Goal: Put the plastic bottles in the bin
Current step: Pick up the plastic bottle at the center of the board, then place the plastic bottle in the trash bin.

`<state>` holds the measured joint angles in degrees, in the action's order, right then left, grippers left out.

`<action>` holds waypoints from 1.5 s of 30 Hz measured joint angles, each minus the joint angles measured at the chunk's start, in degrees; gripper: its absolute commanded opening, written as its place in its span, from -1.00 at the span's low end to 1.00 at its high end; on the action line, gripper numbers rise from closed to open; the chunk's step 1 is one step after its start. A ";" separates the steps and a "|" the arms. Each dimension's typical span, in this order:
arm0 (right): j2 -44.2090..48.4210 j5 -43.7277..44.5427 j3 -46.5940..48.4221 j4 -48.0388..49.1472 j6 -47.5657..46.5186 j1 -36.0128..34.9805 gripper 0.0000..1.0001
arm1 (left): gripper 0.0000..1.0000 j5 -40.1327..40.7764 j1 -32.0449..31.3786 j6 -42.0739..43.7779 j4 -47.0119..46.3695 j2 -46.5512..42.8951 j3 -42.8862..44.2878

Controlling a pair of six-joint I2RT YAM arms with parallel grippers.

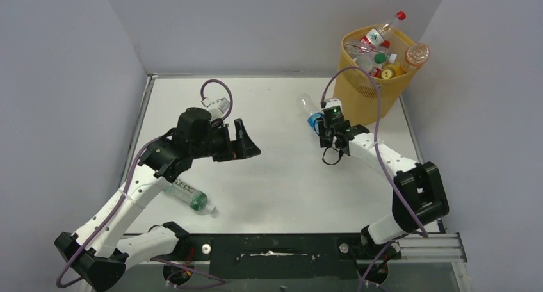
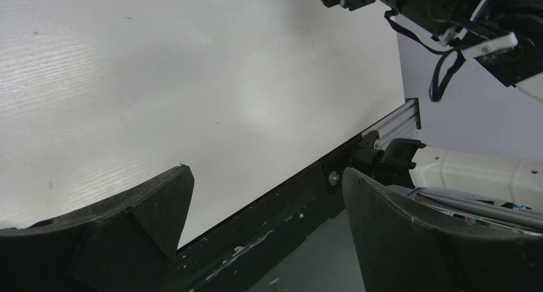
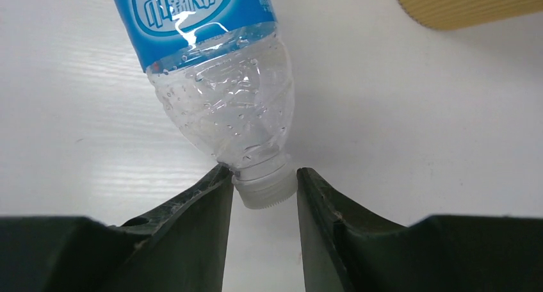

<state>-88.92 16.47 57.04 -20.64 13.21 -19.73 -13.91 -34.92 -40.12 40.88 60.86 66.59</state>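
The yellow-orange bin (image 1: 376, 81) stands at the far right of the table with several bottles (image 1: 384, 36) piled in it. A clear bottle with a blue label (image 1: 310, 111) is held above the table just left of the bin. In the right wrist view the bottle (image 3: 221, 81) has its white cap (image 3: 264, 188) between my fingertips. My right gripper (image 3: 262, 177) is closed to the cap's width, with one finger on the neck. It also shows in the top view (image 1: 322, 122). A clear bottle with a green label (image 1: 192, 198) lies near the left arm. My left gripper (image 1: 251, 141) is open, empty and held above mid-table.
The bin's ribbed side (image 3: 467, 0) shows at the top right of the right wrist view. The left wrist view shows my open left gripper (image 2: 266, 173), bare white table (image 2: 192, 81), the black front rail (image 2: 288, 202) and the right arm (image 2: 474, 16). Grey walls enclose the table.
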 measured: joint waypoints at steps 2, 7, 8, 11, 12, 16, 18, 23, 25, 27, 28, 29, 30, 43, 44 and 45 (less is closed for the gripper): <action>2.58 1.29 0.63 -2.01 0.50 -3.89 -0.52 | 0.75 0.02 -0.15 -0.11 -0.11 -0.20 0.00; 6.88 3.39 7.72 -8.50 1.18 -10.32 -0.53 | 0.75 0.00 -0.39 -0.20 -0.39 -0.59 -0.02; 7.39 3.65 9.16 -9.49 1.25 -10.34 -0.53 | 0.75 0.00 -0.44 -0.20 -0.39 -0.70 -0.02; 9.31 5.46 15.89 -13.11 1.40 -10.14 -0.51 | 0.75 0.00 -0.59 -0.22 -0.39 -1.09 -0.04; 9.90 6.05 18.29 -14.08 1.40 -9.94 -0.51 | 0.75 0.00 -0.63 -0.22 -0.39 -1.25 -0.07; 11.52 8.66 28.11 -16.74 1.22 -9.79 -0.49 | 0.75 0.00 -0.63 -0.24 -0.39 -2.03 -0.31; 11.96 9.86 32.87 -17.38 0.98 -9.27 -0.49 | 0.75 0.00 -0.63 -0.31 -0.37 -2.36 -0.46; 12.55 9.05 41.68 -18.47 0.96 -3.58 -0.50 | 0.75 0.04 -0.66 -0.68 -0.35 -2.95 -0.46; 12.22 8.11 44.44 -19.54 1.27 1.75 -0.51 | 0.75 0.07 -0.68 -0.83 -0.35 -3.28 -0.48; 11.10 6.99 47.56 -21.11 1.75 6.67 -0.52 | 0.75 0.15 -0.68 -1.03 -0.39 -3.74 -0.57; 10.16 6.12 49.51 -21.84 2.05 8.83 -0.52 | 0.75 0.20 -0.68 -1.07 -0.37 -4.00 -0.68; 8.96 4.94 51.67 -22.49 2.29 10.78 -0.52 | 0.75 0.20 -0.68 -1.14 -0.35 -4.20 -0.79; 7.85 3.82 53.53 -23.12 2.43 12.44 -0.52 | 0.75 0.20 -0.70 -1.14 -0.37 -4.26 -0.87; -4.81 -16.11 64.15 -26.08 7.45 31.17 -0.51 | 0.75 0.20 -0.79 -1.11 -0.33 -4.42 -1.86; -5.22 -17.05 63.89 -26.23 7.80 31.78 -0.50 | 0.75 0.20 -0.79 -1.09 -0.35 -4.42 -1.86; -5.51 -17.88 63.84 -26.21 8.09 32.15 -0.49 | 0.75 0.20 -0.79 -1.07 -0.35 -4.42 -1.88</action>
<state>-94.43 -1.41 120.88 -46.85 21.30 12.43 -13.72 -35.70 -41.19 40.53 56.45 64.71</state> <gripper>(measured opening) 0.378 0.876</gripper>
